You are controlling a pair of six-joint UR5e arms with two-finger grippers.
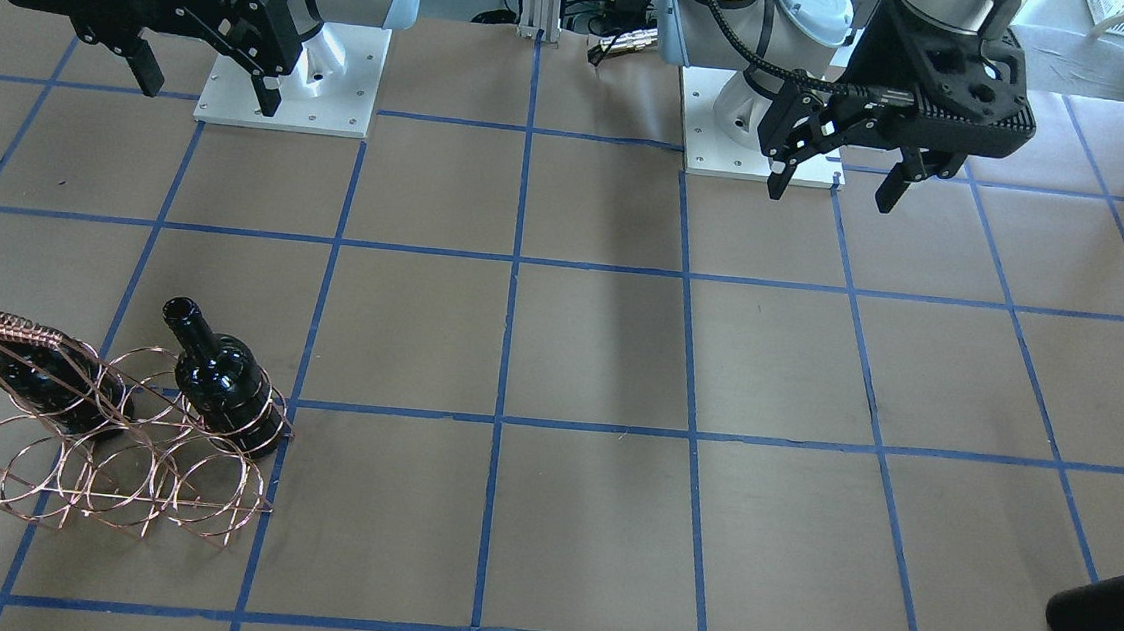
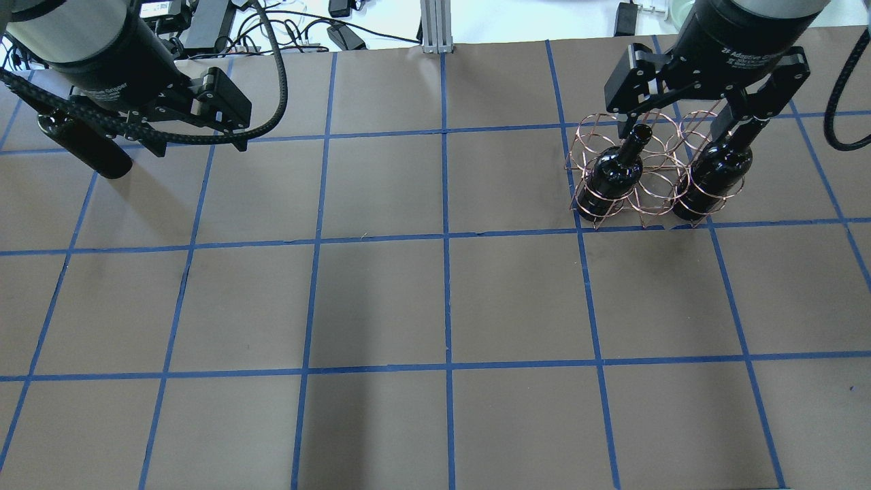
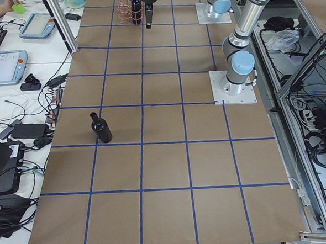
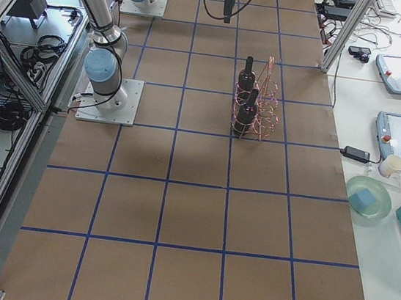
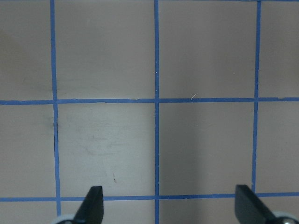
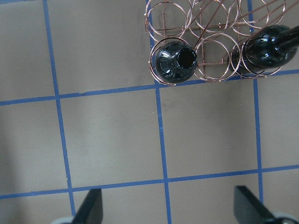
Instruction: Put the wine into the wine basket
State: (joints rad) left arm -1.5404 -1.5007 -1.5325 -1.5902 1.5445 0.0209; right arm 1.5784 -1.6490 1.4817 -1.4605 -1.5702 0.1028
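Where the overhead view looks down, the table (image 2: 381,299), covered in brown paper with a grid of blue tape (image 2: 446,237), fills the frame. The left arm (image 2: 81,41) enters at upper left and the right arm (image 2: 742,27) at upper right, both held above the surface. The basket (image 1: 115,446), copper wire rings in two rows with a wrapped handle (image 1: 5,323), stands at lower left of the front-facing view and at upper right of the overhead view. The left gripper (image 1: 833,191), at upper right of the front-facing view, has its fingers spread wide and holds nothing; its wrist view shows only paper and tape between the two tips. The right gripper (image 1: 208,95), at upper left of the front-facing view, is likewise spread wide and holds nothing; its wrist view has the basket at the top edge of the frame. The first bottle (image 1: 221,384) and second bottle (image 1: 36,376), both glossy black, stand neck up in the two end rings of one row, the row lower in the overhead frame. The third bottle (image 3: 101,128) stands upright on the table at left of centre in the left-side view, well apart from the basket at that view's top edge; the front-facing view cuts it off at the lower right edge.
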